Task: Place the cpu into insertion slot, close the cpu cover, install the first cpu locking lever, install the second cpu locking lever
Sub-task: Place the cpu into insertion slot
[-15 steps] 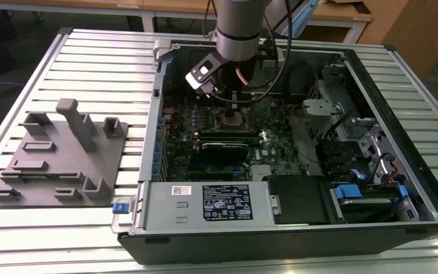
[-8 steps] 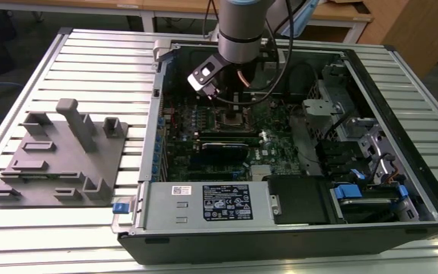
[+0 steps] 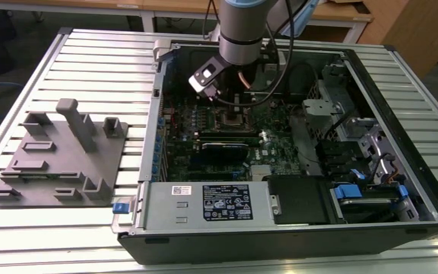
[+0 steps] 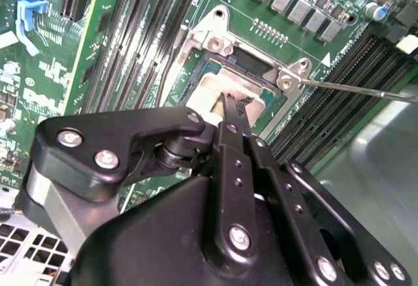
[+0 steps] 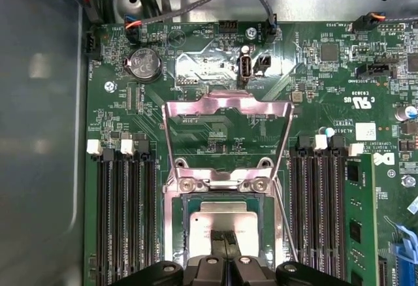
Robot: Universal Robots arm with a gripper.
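The cpu sits in the insertion slot.
The gripper, pressed together, touches it; the cpu cover stands open and wants gentle lowering.

The cpu lies in the insertion slot, with the cpu cover raised at one edge and memory slots on both sides, inside the computer case on the table, a stand beside it.
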